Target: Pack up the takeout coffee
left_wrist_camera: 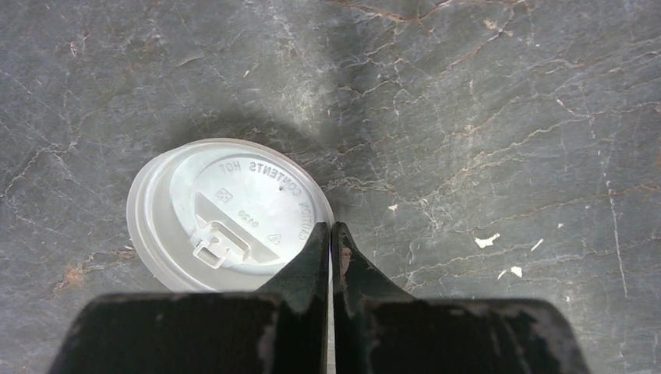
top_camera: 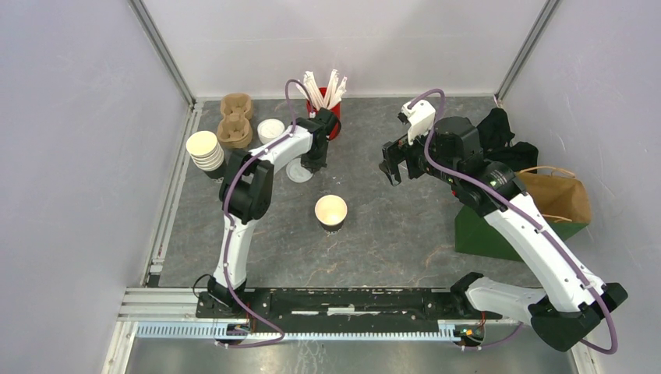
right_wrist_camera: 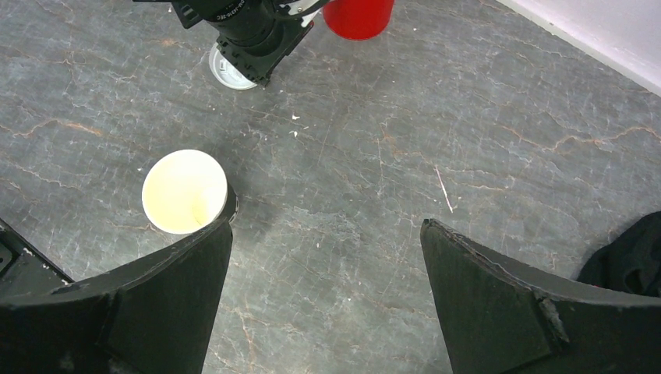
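Left claw [left_wrist_camera: 334, 230] shut at the rim of the flat white sip lid [left_wrist_camera: 230, 214], thin and bendy; right claw [right_wrist_camera: 327, 226] wide open, empty. Lidless paper cup [top_camera: 330, 212] stands upright mid the surface [top_camera: 405, 234]: light, crushable, best gripped gently around its wall

Left gripper [left_wrist_camera: 334, 231] at frame's 6 o'clock, black fingers [left_wrist_camera: 308, 269] pressed together, hairline slit between. Tips meet white lid [left_wrist_camera: 234, 206] at its 4 o'clock rim; whether rim is pinched, unclear. Lid flat on grey veined table [left_wrist_camera: 483, 93], "CONTENTS HOT" embossed, sip tab toward 7 o'clock. White flecks [left_wrist_camera: 487, 241] at 3 o'clock.
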